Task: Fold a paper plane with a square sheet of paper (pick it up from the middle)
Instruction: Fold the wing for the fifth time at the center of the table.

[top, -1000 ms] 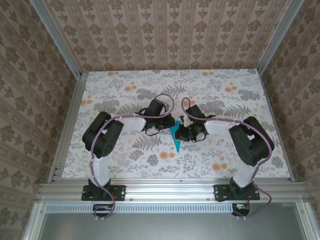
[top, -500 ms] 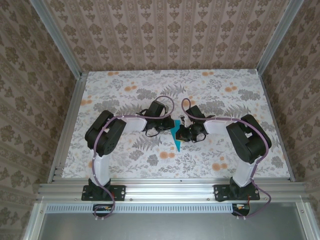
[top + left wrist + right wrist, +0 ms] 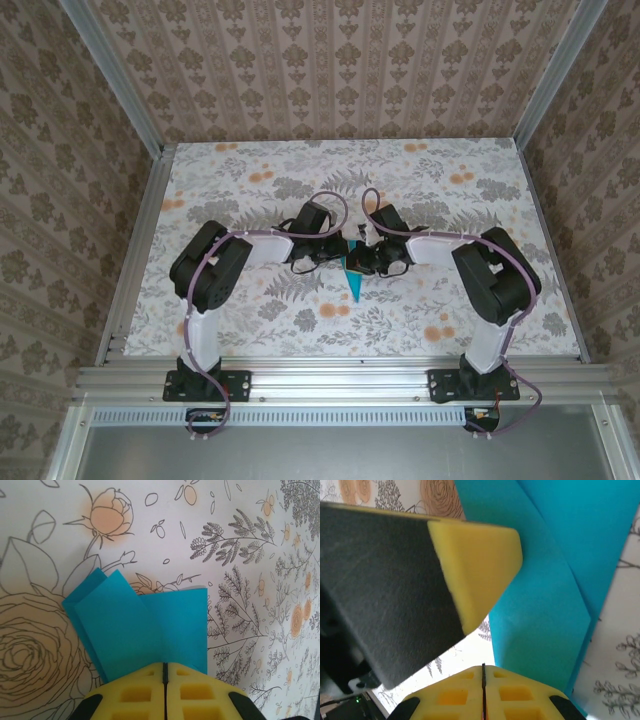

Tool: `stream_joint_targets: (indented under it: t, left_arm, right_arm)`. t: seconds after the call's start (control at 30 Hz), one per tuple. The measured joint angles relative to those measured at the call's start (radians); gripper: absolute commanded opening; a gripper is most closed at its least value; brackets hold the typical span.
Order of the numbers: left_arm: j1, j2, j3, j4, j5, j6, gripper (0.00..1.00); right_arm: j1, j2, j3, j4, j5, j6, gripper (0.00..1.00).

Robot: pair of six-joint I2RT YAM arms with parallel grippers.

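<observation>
The teal-blue paper (image 3: pixel 354 284) is folded narrow and pointed, and it lies mid-table with its point toward the arms. In the left wrist view its wide end (image 3: pixel 150 625) fans out in overlapping flaps beyond my left gripper (image 3: pixel 164 665). That gripper is shut, with the paper's centre line running straight into its seam. From above, the left gripper (image 3: pixel 344 257) sits at the paper's far half. My right gripper (image 3: pixel 483 666) is shut with nothing in it, just left of the paper's edge (image 3: pixel 555 580). The left gripper's yellow finger (image 3: pixel 475 565) is close by. From above, the right gripper (image 3: pixel 362 262) nearly touches the left one.
The floral tabletop (image 3: pixel 450 200) is fenced by aluminium rails (image 3: pixel 330 372) at the near edge and by patterned walls on the other sides. Both arms bend inward toward the middle, their purple cables (image 3: pixel 330 195) looping above the wrists.
The right gripper has moved only slightly, still beside the paper and the left gripper. The left gripper has stayed in place and its jaws have closed slightly. The paper has hardly shifted.
</observation>
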State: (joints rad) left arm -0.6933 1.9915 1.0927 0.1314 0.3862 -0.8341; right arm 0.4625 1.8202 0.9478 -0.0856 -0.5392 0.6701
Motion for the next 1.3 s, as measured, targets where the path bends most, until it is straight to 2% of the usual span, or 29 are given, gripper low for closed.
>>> stream_joint_targets:
  t: [0.3,0.6,0.93,1.3]
  left_arm:
    - [0.002,0.005,-0.003,0.013,0.011,-0.044,0.06]
    - [0.008,0.005,-0.018,0.035,0.019,-0.083,0.06]
    - [0.010,0.005,-0.031,0.055,0.023,-0.105,0.06]
    - [0.013,0.005,-0.030,0.052,0.027,-0.108,0.06]
  right_arm:
    - [0.000,0.063,0.013,0.037,-0.023,0.034,0.13]
    - [0.000,0.060,-0.002,0.039,-0.056,-0.009,0.12]
    - [0.042,0.004,-0.075,0.011,-0.084,-0.047,0.12]
    - [0.060,-0.106,-0.241,0.064,-0.120,-0.038,0.12]
